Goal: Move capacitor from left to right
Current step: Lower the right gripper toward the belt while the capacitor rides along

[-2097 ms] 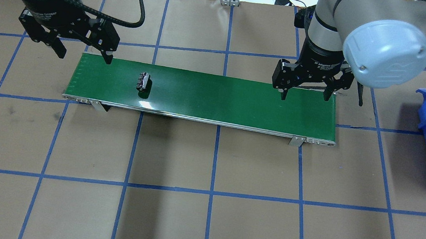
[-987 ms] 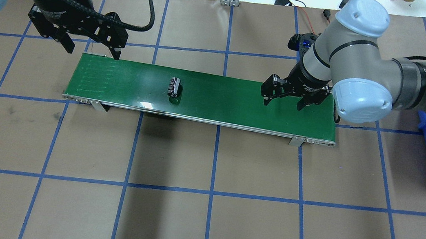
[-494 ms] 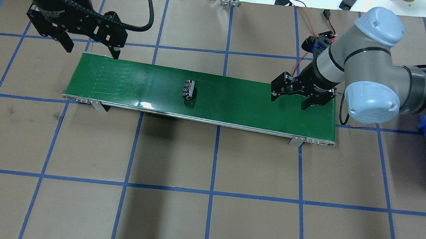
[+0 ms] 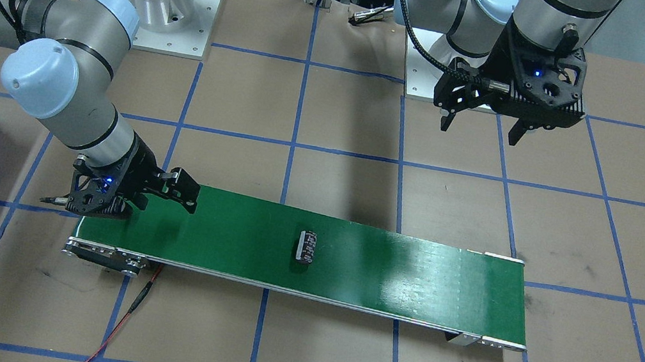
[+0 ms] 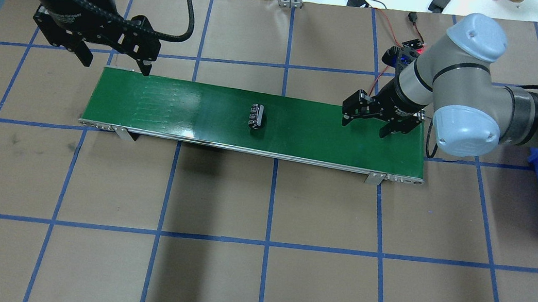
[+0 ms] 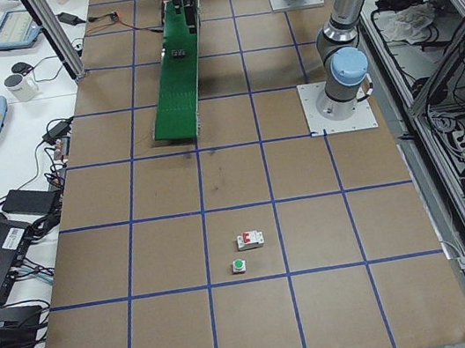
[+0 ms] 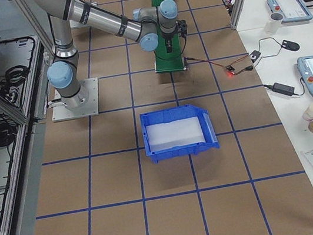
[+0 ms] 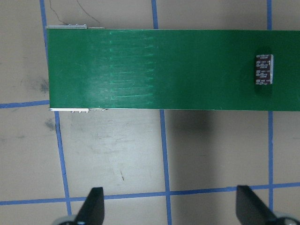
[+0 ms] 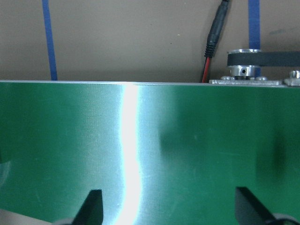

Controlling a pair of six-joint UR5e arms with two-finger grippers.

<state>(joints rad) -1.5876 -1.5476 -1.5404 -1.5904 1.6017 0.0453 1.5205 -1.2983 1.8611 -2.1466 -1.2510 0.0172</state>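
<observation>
Two hands, both empty. Left hand (image 5: 116, 66) hovers above the left end of the green belt (image 5: 313, 131), fingers spread wide, gripping nothing; prob. kept high so it doesn't block the part. Capacitor (image 5: 256, 116) lies loose at approx. mid-belt, apart from both hands. Right hand (image 5: 365, 127) sits low over the belt's right end, fingers well apart, holding nothing, likely posted there as catcher. Whether its tips touch the belt I can't tell.

1. Bright, even light falls from above, and the fixed views are sharp.
2. A white glare streak runs across the green belt (image 9: 131, 154) in the right wrist view.
3. Soft, broad shadows lie on the brown table (image 5: 223, 181).
</observation>
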